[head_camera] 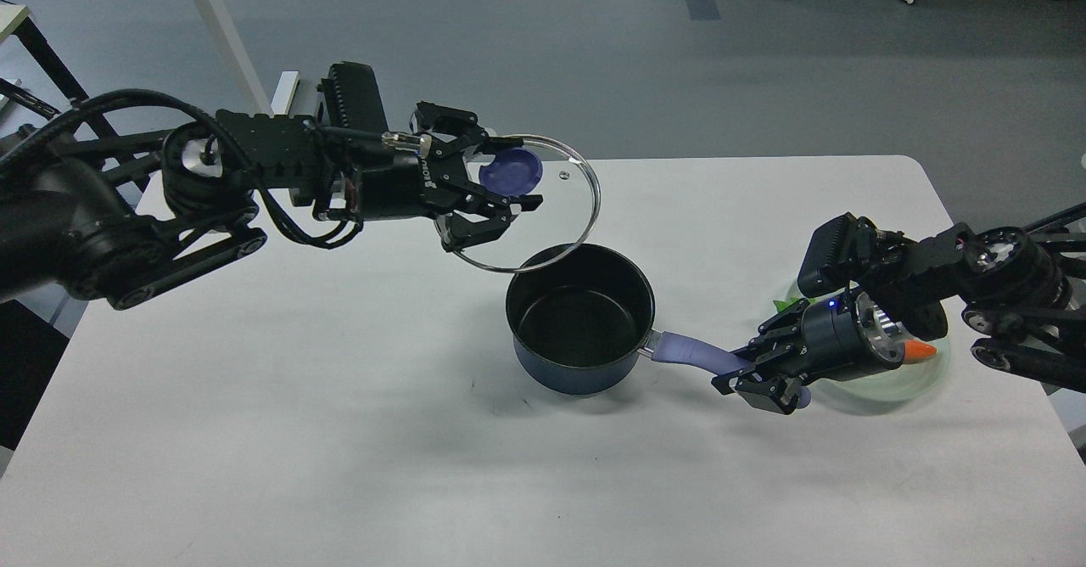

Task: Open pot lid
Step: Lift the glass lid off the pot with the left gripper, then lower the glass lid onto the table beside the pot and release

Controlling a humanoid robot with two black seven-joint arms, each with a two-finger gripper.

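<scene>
A dark blue pot (579, 322) stands open and empty on the white table (339, 431), its purple handle (691, 353) pointing right. My left gripper (492, 189) is shut on the blue knob (511, 171) of the glass lid (551, 210) and holds the lid tilted in the air, up and to the left of the pot. My right gripper (751, 376) is shut on the far end of the purple handle.
A pale green plate (891, 380) with an orange carrot (920, 350) and a bit of green lies behind my right wrist. A white table leg (229, 49) and a black frame (42, 58) stand on the floor at far left.
</scene>
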